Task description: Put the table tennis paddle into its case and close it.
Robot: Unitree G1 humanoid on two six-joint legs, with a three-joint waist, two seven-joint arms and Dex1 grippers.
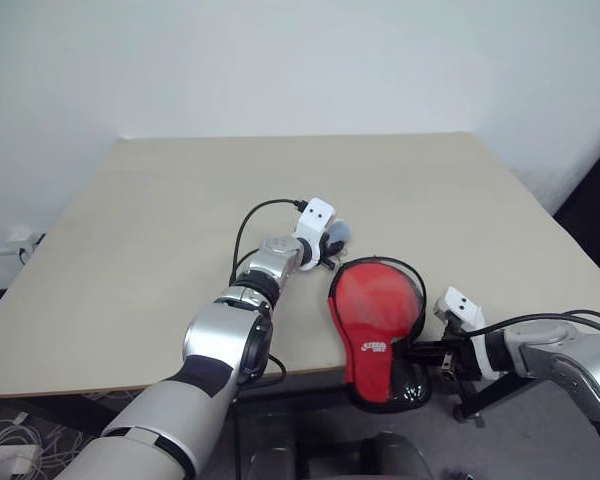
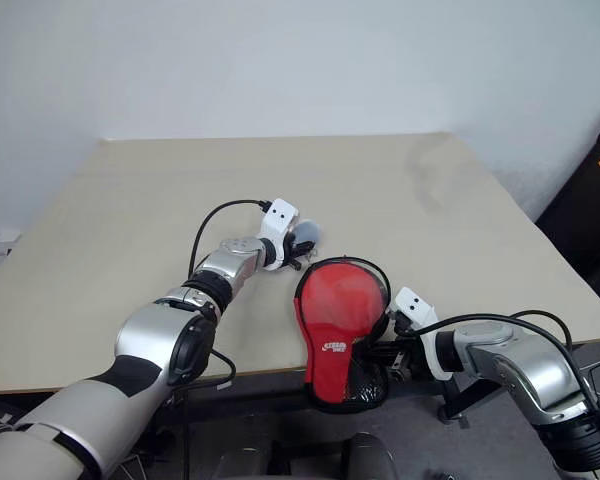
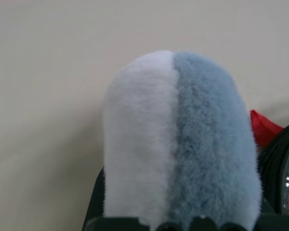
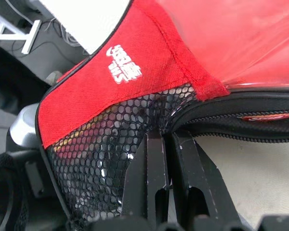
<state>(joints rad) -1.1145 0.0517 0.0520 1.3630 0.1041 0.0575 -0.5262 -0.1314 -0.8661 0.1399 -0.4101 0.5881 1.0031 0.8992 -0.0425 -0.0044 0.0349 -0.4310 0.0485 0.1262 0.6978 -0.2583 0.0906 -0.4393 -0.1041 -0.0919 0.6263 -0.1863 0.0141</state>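
case (image 1: 378,330) pinched at mesh end by right claw (image 1: 416,352), left claw (image 1: 332,246) holding a fuzzy thing.

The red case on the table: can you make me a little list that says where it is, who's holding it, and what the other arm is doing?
Thing: the case, red side with white logo up
Where: near edge of the table, narrow mesh end hanging past the edge
Zip: part open along the side seen from the right wrist
Paddle: cannot tell if it is inside
Right gripper: jaws shut on the case's mesh end
Left gripper: at the case's round far end, jaws part shut on a fuzzy white and blue-grey thing
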